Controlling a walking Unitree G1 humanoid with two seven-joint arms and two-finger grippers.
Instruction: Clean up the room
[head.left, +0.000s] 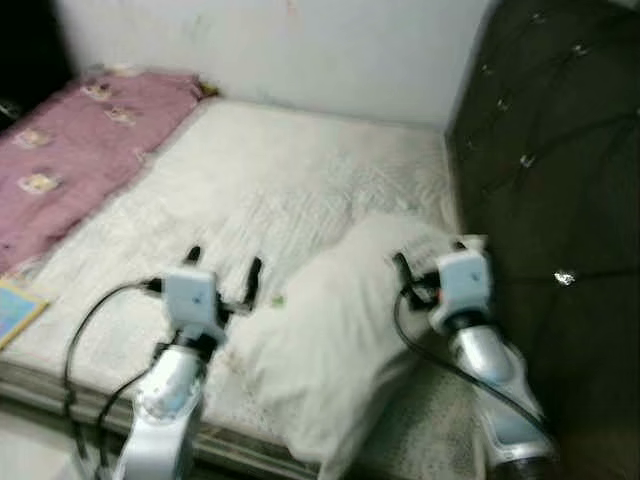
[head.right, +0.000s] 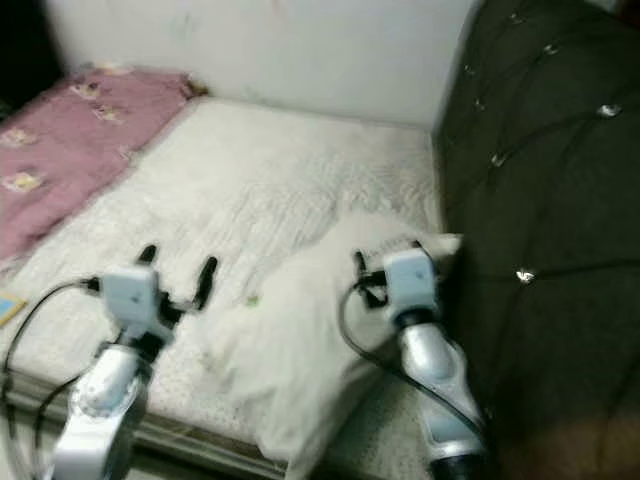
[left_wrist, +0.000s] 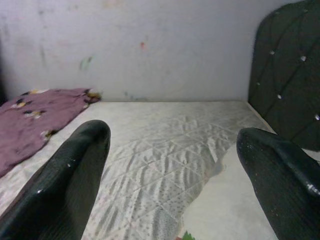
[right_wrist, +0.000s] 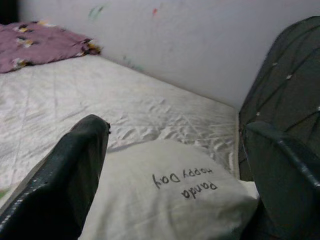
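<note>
Quilted white bed (head.left: 300, 170), pillow (head.left: 330, 340), dark headboard (head.left: 560, 150)

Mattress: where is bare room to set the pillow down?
The mattress lies bare between the purple blanket, the wall and the dark headboard. The near edge is crowded: the pillow, left end effector and right end effector.

bedroom, bed (head.left: 300, 170), pillow (head.left: 330, 340), tufted headboard (head.left: 550, 150)
</note>
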